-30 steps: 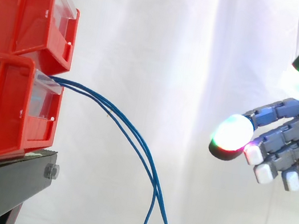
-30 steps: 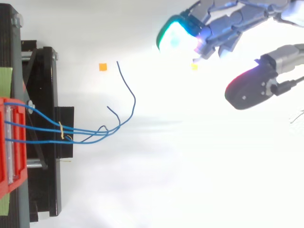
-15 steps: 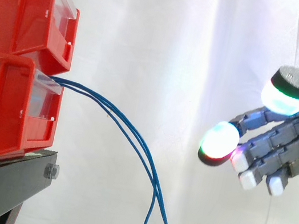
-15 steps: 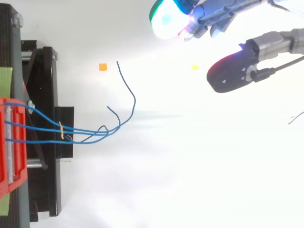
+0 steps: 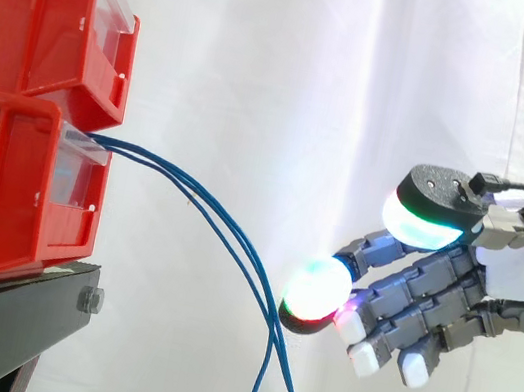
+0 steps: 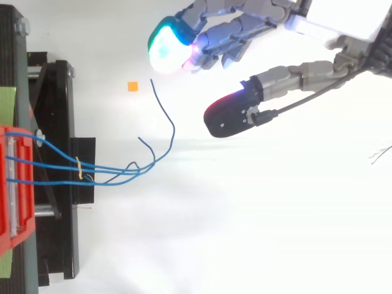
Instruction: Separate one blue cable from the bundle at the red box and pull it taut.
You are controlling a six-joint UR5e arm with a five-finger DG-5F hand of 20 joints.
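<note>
Several thin blue cables [image 5: 232, 252] come out of the lower red bin [image 5: 15, 188] and droop down to the right; from above the blue cables [image 6: 116, 171] run side by side, then fan out with loose ends. My hand [image 5: 448, 295] hovers right of the cables, fingers stretched toward them and thumb raised apart, holding nothing. Its leading glowing fingertip [image 5: 315, 289] is a short way right of the hanging strands. From above, my hand [image 6: 245, 24] is beyond the cable ends, thumb [image 6: 233, 115] off to one side.
Two red bins are stacked on a black stand [image 5: 6, 324] at the left. A small yellow tie [image 6: 78, 166] bunches the cables near the stand. An orange marker [image 6: 132, 86] lies on the white floor, with a white curtain behind.
My hand has travelled left and downward toward the cables, still spread wide. The cables have not moved.
</note>
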